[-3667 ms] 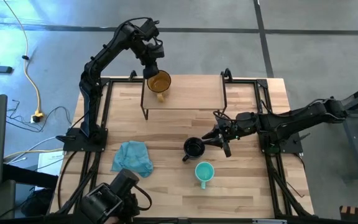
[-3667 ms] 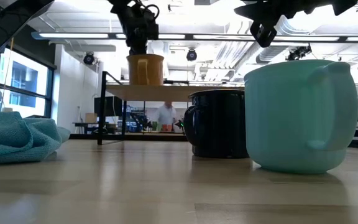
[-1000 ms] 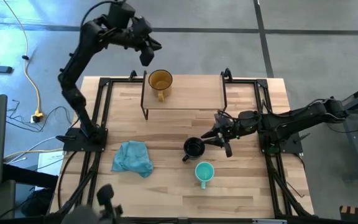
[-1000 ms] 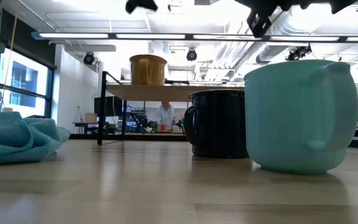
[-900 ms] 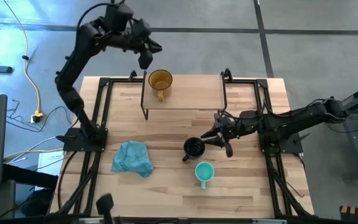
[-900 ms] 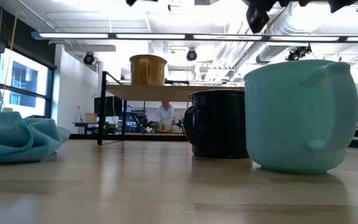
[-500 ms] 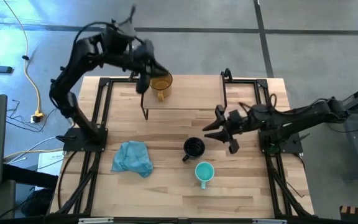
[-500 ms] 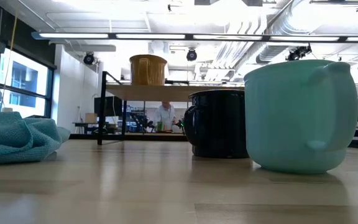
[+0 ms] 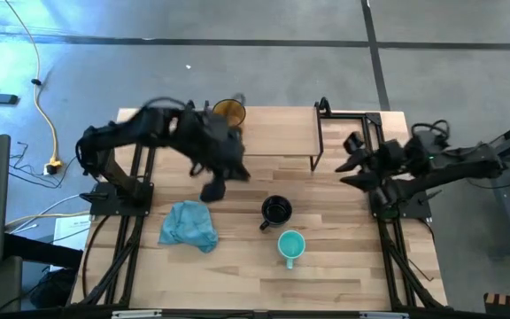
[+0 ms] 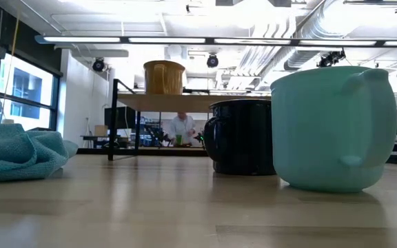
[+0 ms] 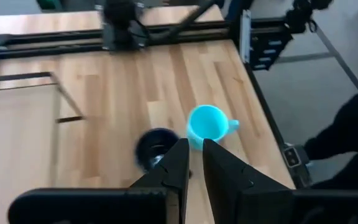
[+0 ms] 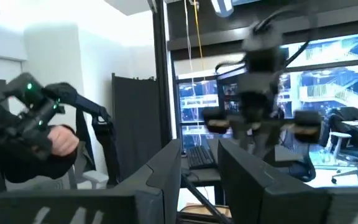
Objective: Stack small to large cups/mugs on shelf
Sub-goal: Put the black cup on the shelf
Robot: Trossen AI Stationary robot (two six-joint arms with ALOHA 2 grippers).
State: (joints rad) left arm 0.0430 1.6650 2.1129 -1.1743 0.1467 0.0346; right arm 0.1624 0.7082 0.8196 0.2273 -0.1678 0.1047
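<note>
The amber mug [image 9: 228, 111] [image 10: 164, 77] stands upright on the shelf [image 9: 277, 133] [image 10: 185, 102], at its left end. The black mug [image 9: 276, 211] [image 11: 156, 146] and the teal mug [image 9: 290, 245] [image 11: 207, 123] stand upright on the tabletop, near of the shelf. My left gripper [image 9: 212, 190] [image 11: 196, 167], blurred, is over the table between the shelf and the blue cloth, open by a narrow gap and holding nothing. My right gripper [image 9: 351, 161] [image 12: 199, 163] is open and empty by the table's right edge, looking level into the room.
A crumpled blue cloth [image 9: 189, 223] [image 10: 19, 151] lies near the table's left side. Black frame rails [image 9: 383, 168] run along the table's edges. A person's hand holds a controller [image 12: 33, 121] in the room beyond, and a dark sleeve [image 11: 353, 124] shows past the table's near edge.
My left gripper has swung fast from above the shelf's far-left corner up and toward the near edge, to just past the shelf's near side. My right gripper has drawn back from beside the black mug toward the table's right edge and tipped up to level. The mugs have stayed put.
</note>
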